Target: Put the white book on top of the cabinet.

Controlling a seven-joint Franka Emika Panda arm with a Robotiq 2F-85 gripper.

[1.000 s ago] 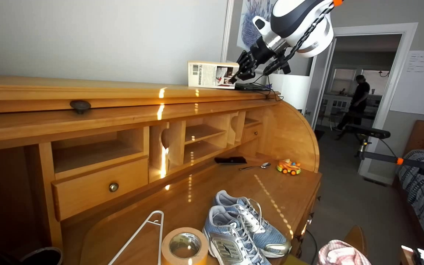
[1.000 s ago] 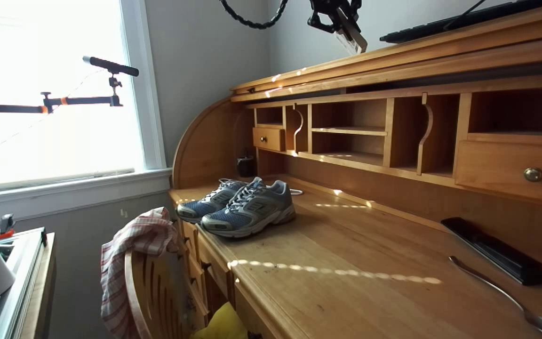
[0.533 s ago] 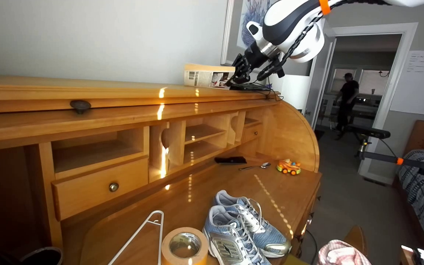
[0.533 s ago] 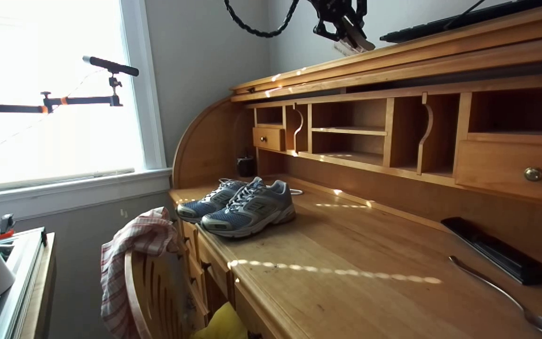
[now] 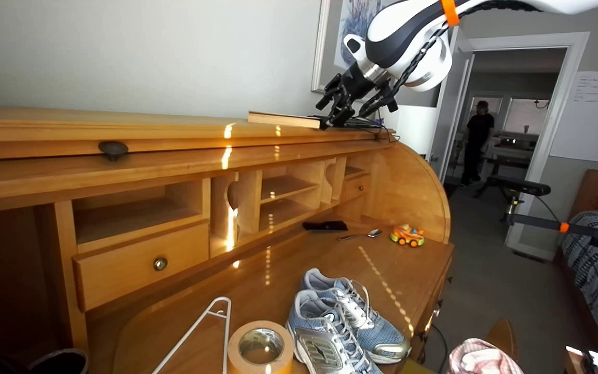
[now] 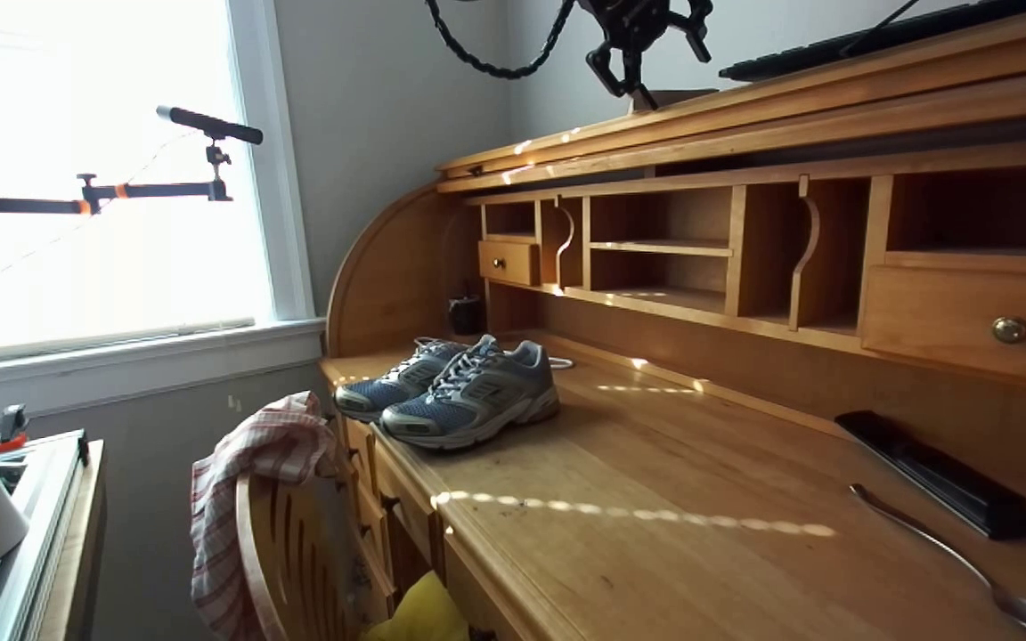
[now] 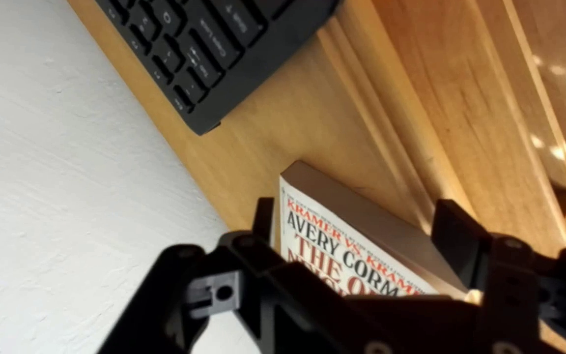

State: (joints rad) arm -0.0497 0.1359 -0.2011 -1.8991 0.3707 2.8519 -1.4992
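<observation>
The white book (image 5: 284, 121) lies flat on top of the cabinet (image 5: 174, 126), to the left of the black keyboard (image 7: 209, 54) in both exterior views. The gripper (image 7: 353, 212) hangs at the book's keyboard end, fingers spread; whether they touch it, I cannot tell. Shoes (image 6: 477, 401) stand on the cabinet's lower surface.

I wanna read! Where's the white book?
In an exterior view, the white book lies on top of the cabinet, just left of the end effector; the wrist view shows a keyboard nearby.
</observation>
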